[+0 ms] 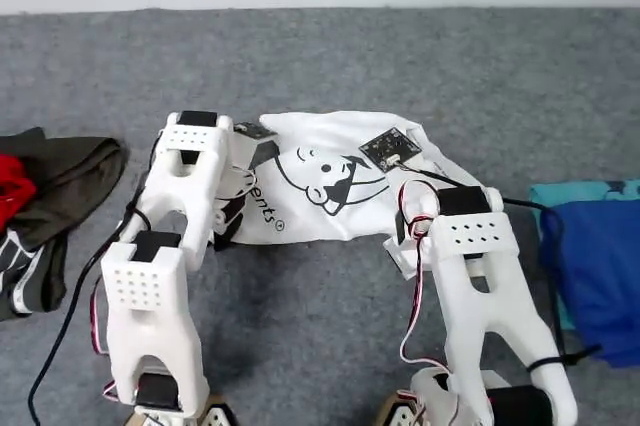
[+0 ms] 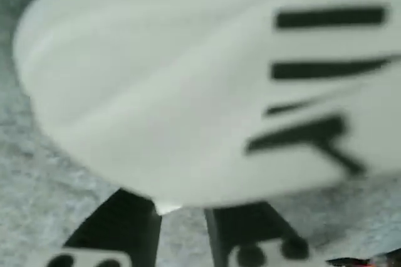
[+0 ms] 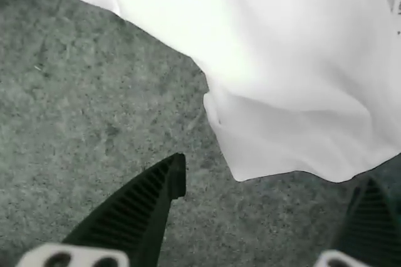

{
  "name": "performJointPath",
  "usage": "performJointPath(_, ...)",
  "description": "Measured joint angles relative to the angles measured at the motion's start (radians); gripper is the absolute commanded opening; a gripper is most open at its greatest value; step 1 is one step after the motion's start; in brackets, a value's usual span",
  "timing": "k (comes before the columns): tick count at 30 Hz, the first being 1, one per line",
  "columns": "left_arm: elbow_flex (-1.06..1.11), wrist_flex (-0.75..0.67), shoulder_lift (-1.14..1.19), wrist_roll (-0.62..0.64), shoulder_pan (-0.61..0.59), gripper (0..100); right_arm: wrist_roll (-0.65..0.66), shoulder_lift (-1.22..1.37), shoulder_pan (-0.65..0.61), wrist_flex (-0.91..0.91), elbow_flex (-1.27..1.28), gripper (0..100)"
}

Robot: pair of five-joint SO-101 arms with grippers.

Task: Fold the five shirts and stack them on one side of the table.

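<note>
The left gripper (image 2: 182,207) is pinching the white shirt (image 2: 188,79) by its edge. Its fingers are drawn close with a nub of hem showing at their mouth, and the cloth is ballooning up over them. That bulge is suggesting the fabric is being gripped on the table for a fold.

Over on the other side, the right gripper (image 3: 274,170) is hanging with its fingers (image 3: 150,210) spread wide, holding nothing. A loose corner of the shirt's hem is lying just beyond the tips on the grey table covering (image 3: 75,91). It is looking poised to take that corner so both ends travel together.

Pulling out to the high view, the shirt, with its black cartoon print, is sitting at the centre of the table, one arm at its 9 o'clock edge and the other at its 5 o'clock edge. At the table's 9 o'clock a heap of dark and red garments (image 1: 60,176) is waiting, unfolded. At 3 o'clock a blue shirt (image 1: 595,266) is lying flat on a teal shirt (image 1: 585,191), reading as the stack in progress, so this white one is likely the third.
</note>
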Motion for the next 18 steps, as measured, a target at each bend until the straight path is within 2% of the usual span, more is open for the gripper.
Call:
performJointPath(6, 0.003, 0.038, -0.083, -0.023, 0.057, 1, 0.000, 0.000, 0.000, 0.000, 0.037, 39.0)
performJointPath(13, 0.012, 0.078, -0.347, -0.055, 0.069, 1, 0.000, 0.000, 0.000, -0.003, 0.075, 39.0)
performJointPath(18, 0.071, 0.078, -0.400, -0.057, 0.066, 1, 0.000, 0.000, 0.002, -0.146, 0.155, 39.0)
